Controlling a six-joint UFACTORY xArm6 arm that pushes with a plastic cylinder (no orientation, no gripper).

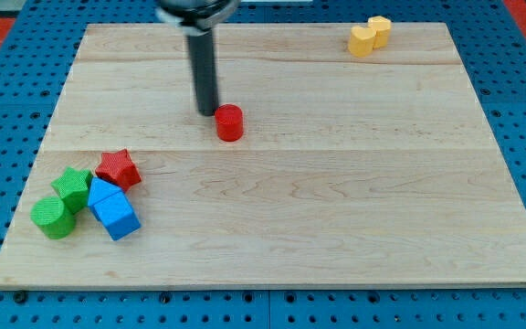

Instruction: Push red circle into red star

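Observation:
The red circle (229, 122) stands on the wooden board a little left of the middle, toward the view's top. The red star (118, 169) lies at the view's lower left, well apart from the circle. My tip (207, 111) is just to the upper left of the red circle, close to it or touching it. The rod rises straight up out of the view's top.
A green star (72, 185), a green cylinder (54, 217) and two blue blocks (112, 209) cluster against the red star at the lower left. Two yellow blocks (370, 36) sit at the board's top right. The board (336, 201) rests on a blue pegboard.

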